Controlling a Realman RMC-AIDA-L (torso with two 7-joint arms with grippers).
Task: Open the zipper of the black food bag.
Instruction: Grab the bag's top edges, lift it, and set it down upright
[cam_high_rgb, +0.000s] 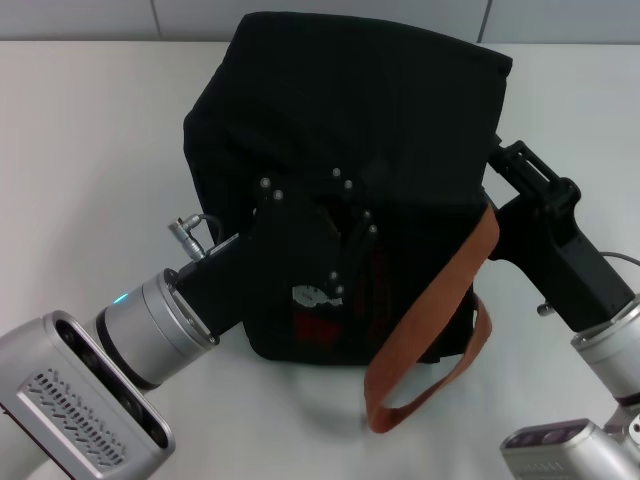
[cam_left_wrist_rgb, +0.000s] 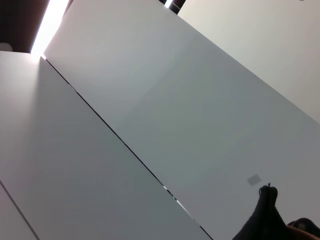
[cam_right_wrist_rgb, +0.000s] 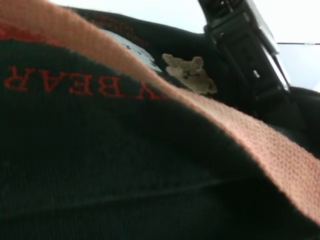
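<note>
Left gripper (cam_high_rgb: 345, 215) presses the black food bag (cam_high_rgb: 340, 100), grip hidden, while right gripper (cam_high_rgb: 500, 160) must find the zipper.

This looks like a robot test station in a lab or studio-like room rather than a home or a shop. The work surface is a plain white table (cam_high_rgb: 80, 180), bare of any household or kitchen clutter. Along its far edge rises a wall of pale grey panels (cam_high_rgb: 320, 15) split by thin dark seams. The left wrist view looks up at more of the same large flat panels (cam_left_wrist_rgb: 165, 115), joined by a thin dark seam (cam_left_wrist_rgb: 115, 135), with a bright strip light (cam_left_wrist_rgb: 47, 22) near a dark upper corner. Nothing in view shows furnishings, signs or goods.
</note>
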